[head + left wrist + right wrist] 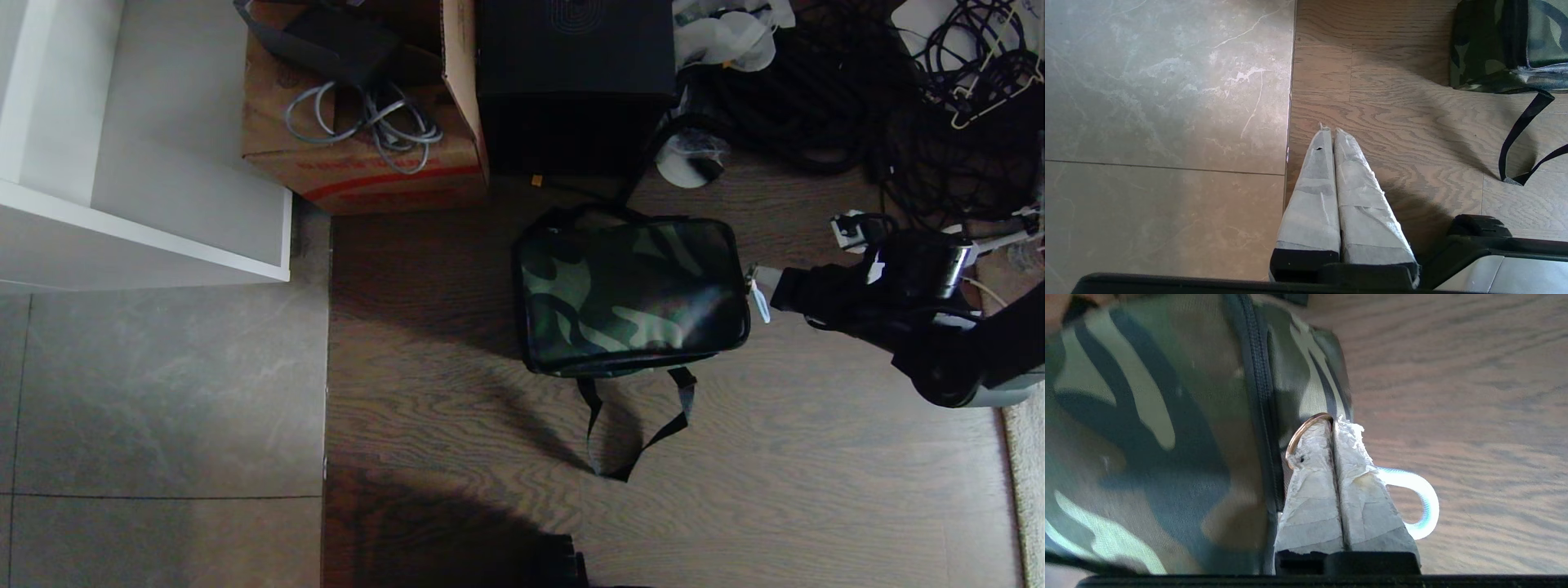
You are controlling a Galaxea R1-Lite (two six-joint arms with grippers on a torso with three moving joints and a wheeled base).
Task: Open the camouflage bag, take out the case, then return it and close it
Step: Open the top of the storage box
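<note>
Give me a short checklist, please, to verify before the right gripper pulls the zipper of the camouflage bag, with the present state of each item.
1. Right gripper shut on the zipper pull ring: ok; the ring and a white loop stick out beside the closed fingers.
2. Camouflage bag lies flat on the wooden floor, lid closed: ok.
3. Zipper track free of snags: cannot tell; only part shows.
4. Bag's strap handle away from the zipper side: ok; it lies on the floor in front.
5. Left gripper parked, shut, away from the bag: ok.
6. Case inside the bag: cannot tell.
</note>
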